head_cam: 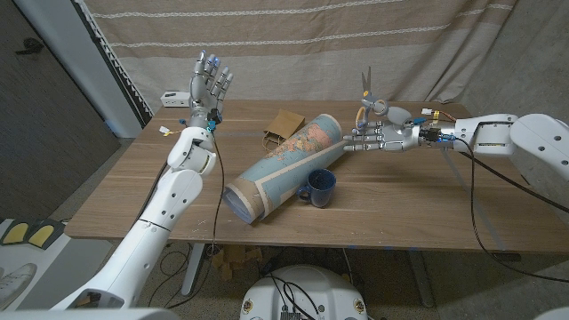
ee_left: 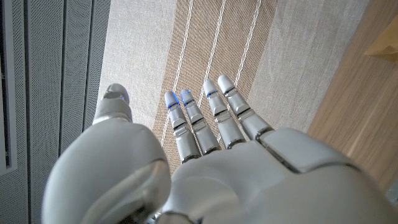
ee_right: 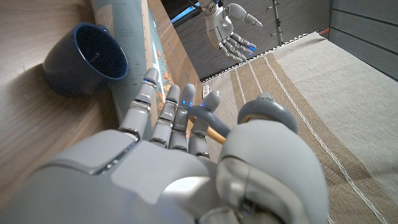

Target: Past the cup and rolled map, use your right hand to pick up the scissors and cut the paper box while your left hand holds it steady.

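Your view of the box point(head_cam: 284, 125) is partial: in the head view it is a small brown paper shape at the far side of the worktop point(head_cam: 418, 196), and the map point(head_cam: 286, 165) covers its near edge. In the left wrist view only a tan corner point(ee_left: 382, 46) shows at the frame's edge. How the scissors' point(head_cam: 366, 92) handles sit among the fingers is hard to read from the head; the right wrist view shows a grey loop point(ee_right: 264, 112) and an orange part tucked between thumb and fingers.

Your right robot hand point(head_cam: 380, 133) grips the scissors, blades pointing up, above the worktop just past the far end of the map. The box lies to that hand's left, across the map's end, apart from it. The cup point(head_cam: 318, 187), dark blue, stands on the near side, touching or just beside the map; in the right wrist view it point(ee_right: 84, 59) shows beside the map point(ee_right: 134, 56).

Your right arm reaches in from the side, forearm roughly level, hand turned sideways. Your left robot hand point(head_cam: 209, 89) is raised well above the worktop's far left corner, fingers spread and pointing level toward the curtain, holding nothing, well apart from the box. It shows from its palm side in its own wrist view point(ee_left: 211, 168) and in the right wrist view point(ee_right: 227, 25).
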You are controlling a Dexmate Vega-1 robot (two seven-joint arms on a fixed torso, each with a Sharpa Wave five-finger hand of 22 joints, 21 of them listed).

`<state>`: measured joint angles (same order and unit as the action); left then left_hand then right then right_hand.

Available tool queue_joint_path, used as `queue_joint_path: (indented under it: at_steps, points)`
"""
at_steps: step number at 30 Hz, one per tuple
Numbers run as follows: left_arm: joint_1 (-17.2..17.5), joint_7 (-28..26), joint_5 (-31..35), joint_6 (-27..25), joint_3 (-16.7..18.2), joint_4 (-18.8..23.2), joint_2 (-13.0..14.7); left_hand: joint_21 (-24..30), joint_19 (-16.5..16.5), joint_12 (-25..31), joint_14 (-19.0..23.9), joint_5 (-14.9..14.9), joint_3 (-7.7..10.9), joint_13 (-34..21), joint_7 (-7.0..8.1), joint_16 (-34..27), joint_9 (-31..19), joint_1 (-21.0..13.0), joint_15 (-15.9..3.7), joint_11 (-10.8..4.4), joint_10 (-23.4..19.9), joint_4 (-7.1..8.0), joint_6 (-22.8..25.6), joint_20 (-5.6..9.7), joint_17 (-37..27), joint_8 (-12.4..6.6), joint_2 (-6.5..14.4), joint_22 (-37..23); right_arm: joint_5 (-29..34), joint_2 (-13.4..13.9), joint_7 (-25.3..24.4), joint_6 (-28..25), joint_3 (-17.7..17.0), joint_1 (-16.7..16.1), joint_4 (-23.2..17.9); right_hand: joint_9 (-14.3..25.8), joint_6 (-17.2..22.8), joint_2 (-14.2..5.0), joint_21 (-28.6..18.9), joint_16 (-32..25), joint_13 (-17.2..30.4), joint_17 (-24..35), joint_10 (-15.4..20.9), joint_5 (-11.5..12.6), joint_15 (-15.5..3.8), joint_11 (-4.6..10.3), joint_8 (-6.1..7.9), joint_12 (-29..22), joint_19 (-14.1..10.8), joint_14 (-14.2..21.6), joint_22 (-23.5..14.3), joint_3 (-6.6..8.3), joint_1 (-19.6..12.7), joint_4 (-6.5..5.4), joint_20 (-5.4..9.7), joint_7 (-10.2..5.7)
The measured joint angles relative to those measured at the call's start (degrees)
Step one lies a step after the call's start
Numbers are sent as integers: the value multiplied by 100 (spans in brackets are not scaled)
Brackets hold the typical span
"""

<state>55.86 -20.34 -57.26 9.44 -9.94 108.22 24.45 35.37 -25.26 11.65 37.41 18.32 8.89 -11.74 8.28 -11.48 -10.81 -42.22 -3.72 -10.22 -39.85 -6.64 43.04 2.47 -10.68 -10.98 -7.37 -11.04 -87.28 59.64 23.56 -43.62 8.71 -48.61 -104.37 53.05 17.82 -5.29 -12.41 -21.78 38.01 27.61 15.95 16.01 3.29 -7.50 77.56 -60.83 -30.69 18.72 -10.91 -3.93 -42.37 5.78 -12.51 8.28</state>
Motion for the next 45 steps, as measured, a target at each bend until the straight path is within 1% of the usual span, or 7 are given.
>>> queue_joint_path:
  at_steps: [6,10,13,24,33,41,45]
  points:
    - [-55,-30,183,-45,3,-97,105,0,0,0,-25,0,0,0,-7,0,0,0,25,32,31,0,-79,0,0,9,0,0,-42,37,-51,-19,-32,-35,-56,0,-1,17,0,39,-101,-51,-31,0,0,-30,0,93,42,0,0,0,17,0,0,1]
    - [-84,53,170,-93,12,-177,125,-21,0,-45,-25,0,0,0,132,0,-21,29,25,52,197,0,-980,0,0,129,30,0,-67,65,-80,-26,-60,-61,-83,0,-1,23,0,39,-149,-66,-31,0,0,-30,0,140,42,0,0,0,23,0,0,1]
    - [-128,185,93,-141,19,-252,152,-43,33,-45,-67,0,0,0,166,0,-27,29,23,51,237,0,-1167,33,0,129,30,0,-94,90,-106,-33,-80,-87,-106,0,-1,23,0,65,-190,-80,-31,0,0,-30,0,172,42,0,-1,0,23,0,0,0]
    - [-237,514,149,-280,-2,-434,319,-43,53,-45,-97,0,1,0,165,0,-27,29,34,81,267,0,-1165,10,0,100,30,0,-151,151,-152,-34,-177,-197,-190,0,-1,0,0,67,-311,-133,-31,0,21,-30,0,267,41,-22,-1,0,45,0,0,1]
    - [-325,554,401,-321,-80,-567,555,-63,53,-45,-100,0,1,0,165,9,-27,29,31,81,267,0,-1165,9,0,77,30,0,-194,198,-255,33,-266,-298,-250,-9,-23,0,0,106,-404,-184,-4,0,30,-27,0,323,41,-31,-2,0,44,0,1,22]
    - [-372,505,840,-346,-143,-634,721,-150,302,-45,-209,0,-23,0,135,39,-26,29,29,81,267,-24,-1195,1,0,77,31,0,-212,235,-263,79,-347,-385,-286,-10,-23,0,0,106,-454,-212,13,0,30,-29,0,365,41,-31,-2,0,44,0,1,22]
    - [-407,505,992,-389,-171,-669,813,-237,394,-19,-259,0,-23,0,88,39,-41,29,42,82,264,-24,-1036,16,0,-58,31,12,-218,247,-263,92,-371,-409,-291,-9,-23,0,0,106,-456,-212,12,0,30,-29,0,365,41,-31,17,0,44,0,1,22]
